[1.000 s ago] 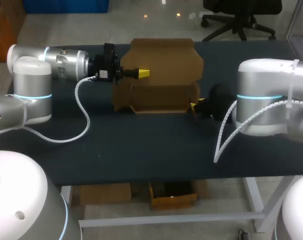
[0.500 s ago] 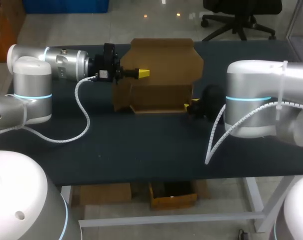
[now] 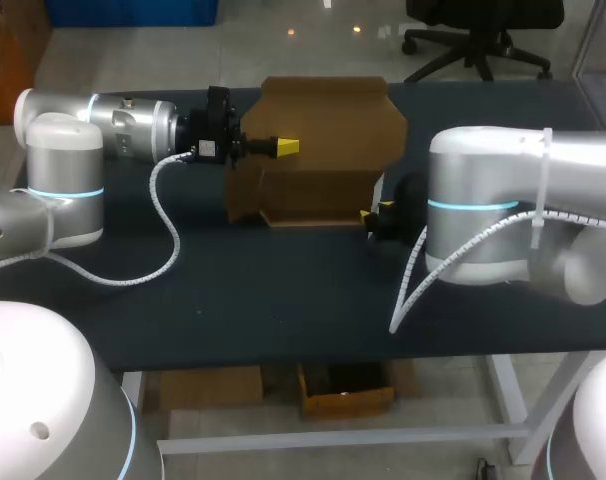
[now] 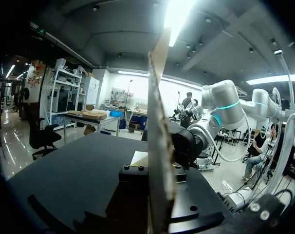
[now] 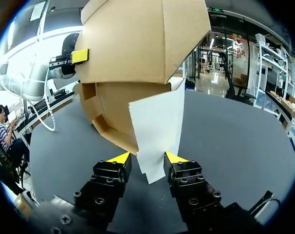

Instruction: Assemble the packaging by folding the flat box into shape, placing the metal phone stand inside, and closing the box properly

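A brown cardboard box (image 3: 318,150) stands half folded at the back middle of the table, its lid panel upright. My left gripper (image 3: 286,147) is shut on the left edge of that panel, which shows edge-on (image 4: 157,146) between its black fingers. At the box's right front corner, my right gripper (image 3: 373,213) is low on the table. In the right wrist view a white-faced side flap (image 5: 157,122) hangs between the yellow tips of my right gripper (image 5: 147,158), which stands open with a gap on one side. No phone stand shows in any view.
The dark tabletop (image 3: 283,300) spreads in front of the box. My left arm's white cable (image 3: 168,235) loops down onto the table. My right arm's thick elbow (image 3: 483,220) hangs over the table's right part.
My right arm has swung left toward the box, the box's right side has moved inward, and the right fingers have spread. The left arm has kept still.
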Action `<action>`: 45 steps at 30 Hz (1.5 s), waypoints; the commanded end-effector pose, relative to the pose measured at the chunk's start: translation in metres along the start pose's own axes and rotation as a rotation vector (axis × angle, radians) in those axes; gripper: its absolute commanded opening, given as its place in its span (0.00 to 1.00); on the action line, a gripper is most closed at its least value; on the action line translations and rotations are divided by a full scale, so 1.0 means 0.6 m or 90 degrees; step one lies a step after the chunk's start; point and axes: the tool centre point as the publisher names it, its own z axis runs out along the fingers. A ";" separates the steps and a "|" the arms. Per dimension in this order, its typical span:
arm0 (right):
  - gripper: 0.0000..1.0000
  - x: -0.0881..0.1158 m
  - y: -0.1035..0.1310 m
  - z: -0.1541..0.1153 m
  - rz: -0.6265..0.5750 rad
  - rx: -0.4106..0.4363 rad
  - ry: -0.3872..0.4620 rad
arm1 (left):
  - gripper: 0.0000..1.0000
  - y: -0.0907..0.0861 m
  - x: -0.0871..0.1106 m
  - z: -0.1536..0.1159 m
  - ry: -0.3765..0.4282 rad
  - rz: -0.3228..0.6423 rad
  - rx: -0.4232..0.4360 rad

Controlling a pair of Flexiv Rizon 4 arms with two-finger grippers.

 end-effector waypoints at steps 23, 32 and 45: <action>0.41 0.023 -0.075 -0.095 0.038 -0.019 -0.090 | 0.00 0.004 0.000 0.001 0.000 0.000 0.000; 0.43 0.012 -0.077 -0.133 0.022 -0.024 -0.062 | 0.00 0.004 0.000 0.001 0.000 0.000 0.000; 0.44 -0.027 -0.071 -0.159 -0.010 -0.030 -0.002 | 0.00 0.004 0.000 0.001 0.000 0.000 0.000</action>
